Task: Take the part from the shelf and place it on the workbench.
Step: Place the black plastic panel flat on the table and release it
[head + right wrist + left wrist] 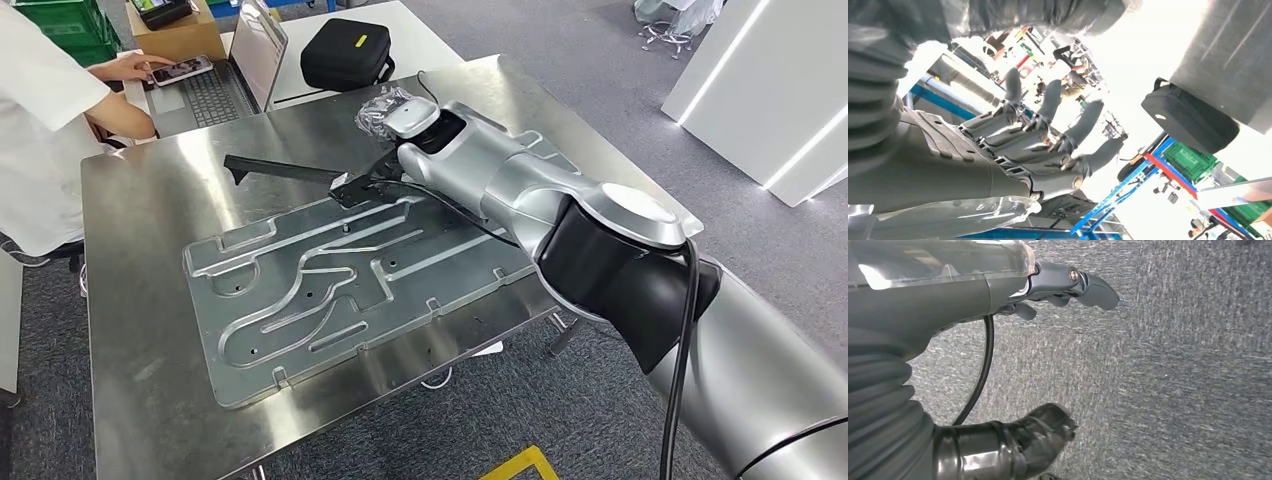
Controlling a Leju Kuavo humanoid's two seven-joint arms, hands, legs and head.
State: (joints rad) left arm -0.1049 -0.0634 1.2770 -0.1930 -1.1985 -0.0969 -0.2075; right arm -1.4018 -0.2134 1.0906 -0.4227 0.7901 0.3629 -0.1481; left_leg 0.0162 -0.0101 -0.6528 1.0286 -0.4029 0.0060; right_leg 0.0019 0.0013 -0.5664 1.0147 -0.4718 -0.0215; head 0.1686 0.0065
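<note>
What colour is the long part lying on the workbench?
The part is black, a long thin piece on the steel workbench. The head view shows it best.

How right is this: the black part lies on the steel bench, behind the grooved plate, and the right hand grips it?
One thing is wrong. The right hand does not grip the part: the right wrist view shows its fingers spread, holding nothing. The rest stands: the part lies on the bench, behind the plate.
</note>
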